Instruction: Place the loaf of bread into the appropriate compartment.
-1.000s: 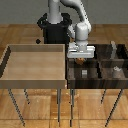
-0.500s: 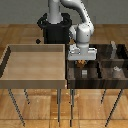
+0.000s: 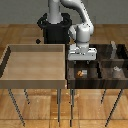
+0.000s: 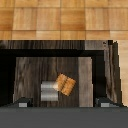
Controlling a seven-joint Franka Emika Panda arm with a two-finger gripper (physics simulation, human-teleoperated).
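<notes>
The loaf of bread (image 3: 78, 73) is a tiny orange-brown block lying on the floor of the compartment (image 3: 90, 78), the front cell of the dark wood bin nearest the tan tray. A small grey-white piece (image 3: 84, 71) lies touching it. My gripper (image 3: 82, 61) hangs open and empty just above this cell. In the wrist view the bread (image 4: 66, 84) lies tilted next to the grey-white piece (image 4: 50, 90) on the cell floor (image 4: 35, 70), below and between my fingertips (image 4: 22, 103), clear of both.
The big light tan tray (image 3: 35, 83) stands beside the bin on the exterior view's left. The bin's other cells, split by dark dividers (image 3: 102, 62), hold a small grey-white piece (image 3: 116, 70). The robot's black base (image 3: 52, 30) stands behind.
The bread has dropped from between my fingers to the cell floor. The gripper has opened and stays over the same cell.
</notes>
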